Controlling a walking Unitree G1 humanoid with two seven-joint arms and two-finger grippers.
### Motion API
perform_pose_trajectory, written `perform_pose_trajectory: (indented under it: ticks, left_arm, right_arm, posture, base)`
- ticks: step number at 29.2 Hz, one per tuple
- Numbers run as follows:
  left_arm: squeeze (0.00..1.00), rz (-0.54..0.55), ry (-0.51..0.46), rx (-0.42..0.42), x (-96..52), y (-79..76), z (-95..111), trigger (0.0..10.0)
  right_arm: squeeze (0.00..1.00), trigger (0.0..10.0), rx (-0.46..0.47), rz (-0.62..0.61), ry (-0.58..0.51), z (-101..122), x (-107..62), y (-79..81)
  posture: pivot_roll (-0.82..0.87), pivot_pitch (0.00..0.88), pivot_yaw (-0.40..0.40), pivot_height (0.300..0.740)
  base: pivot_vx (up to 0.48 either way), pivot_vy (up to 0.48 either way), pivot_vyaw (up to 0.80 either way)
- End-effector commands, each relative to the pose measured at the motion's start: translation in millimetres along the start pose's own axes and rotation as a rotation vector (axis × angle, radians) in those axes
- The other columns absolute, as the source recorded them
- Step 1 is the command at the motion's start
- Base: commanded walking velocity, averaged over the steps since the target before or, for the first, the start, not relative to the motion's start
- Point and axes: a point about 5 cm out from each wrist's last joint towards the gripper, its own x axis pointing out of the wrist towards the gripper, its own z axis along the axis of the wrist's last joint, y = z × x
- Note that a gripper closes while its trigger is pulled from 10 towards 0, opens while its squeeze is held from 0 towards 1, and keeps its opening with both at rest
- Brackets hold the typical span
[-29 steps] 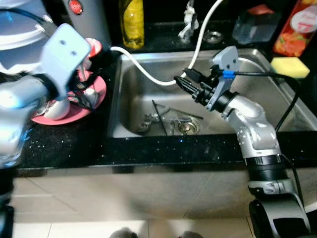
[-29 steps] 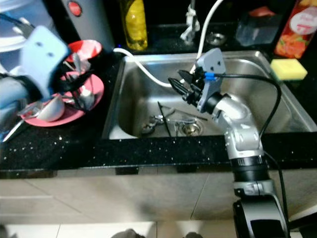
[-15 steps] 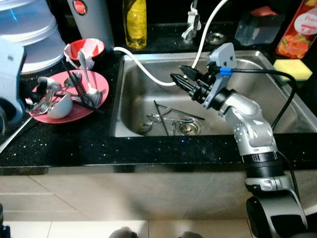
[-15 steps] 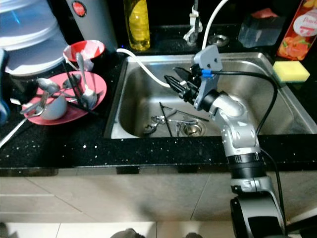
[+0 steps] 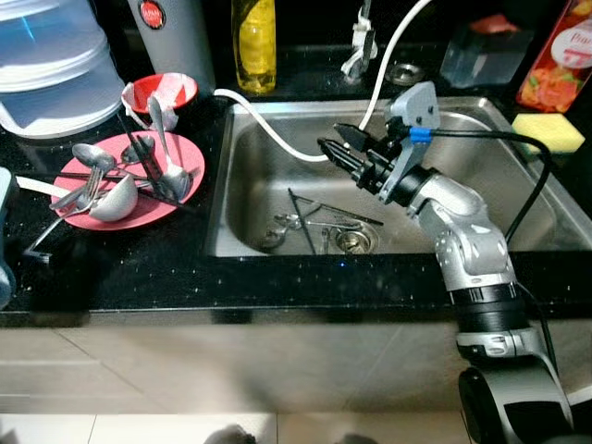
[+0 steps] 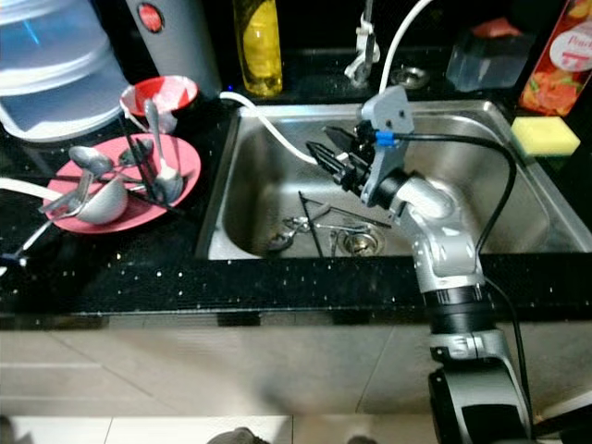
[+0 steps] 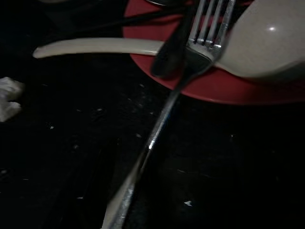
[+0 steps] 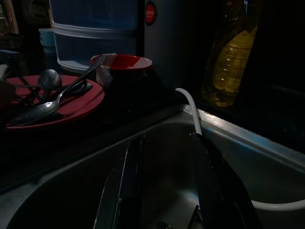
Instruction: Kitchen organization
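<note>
Left eye view: right claw (image 5: 335,149) poised over steel sink (image 5: 518,199), fingers parted, nothing held. Loose cutlery (image 5: 319,222) lying at sink bottom around drain. Judged light, stiff, slick when wet; best taken mid-handle. Pink plate (image 5: 88,212) on black surface (image 5: 139,268) left of sink, piled with spoons and a fork (image 7: 190,62). Left claw by plate edge, state cannot be told. White hose (image 5: 268,125) draped over sink rim, possible snag. Open room ample inside basin; walls steep.
</note>
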Motion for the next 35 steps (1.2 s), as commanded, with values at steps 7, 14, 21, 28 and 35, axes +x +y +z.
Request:
perform_pose_trajectory:
  ticks: [7, 14, 21, 28, 35]
  left_arm:
    - [0.00, 0.074, 0.060, 0.003, 16.9, 26.5, -12.2, 10.0]
    - [0.00, 0.075, 0.076, 0.022, 37.8, 28.3, -19.5, 3.7]
    - [0.00, -0.008, 0.091, 0.026, 59.3, 15.5, -26.8, 0.0]
    - [0.00, -0.067, 0.062, -0.034, 56.5, 8.5, -27.3, 0.0]
    - [0.00, -0.060, 0.036, -0.049, 48.7, 4.3, -26.9, 0.0]
  right_arm:
    - [0.00, 10.0, 0.009, 0.005, -0.004, -1.8, 2.1, 0.0]
    - [0.00, 10.0, 0.003, 0.009, -0.008, 1.0, 2.6, -1.2]
    - [0.00, 10.0, -0.014, 0.008, -0.009, 4.5, 0.0, -3.2]
    - [0.00, 10.0, -0.021, 0.007, -0.022, 9.1, -4.8, -6.8]
    - [0.00, 10.0, 0.034, 0.349, -0.061, 16.2, -12.5, 27.9]
  posture:
    - [0.11, 0.070, 0.052, 0.740]
    - [0.08, 0.070, 0.041, 0.740]
    - [0.06, 0.066, 0.050, 0.740]
    - [0.05, 0.060, 0.054, 0.740]
    - [0.07, 0.063, 0.039, 0.740]
  base:
    - [0.000, 0.000, 0.00]
    - [0.000, 0.000, 0.00]
    - [0.000, 0.000, 0.00]
    - [0.000, 0.000, 0.00]
    - [0.000, 0.000, 0.00]
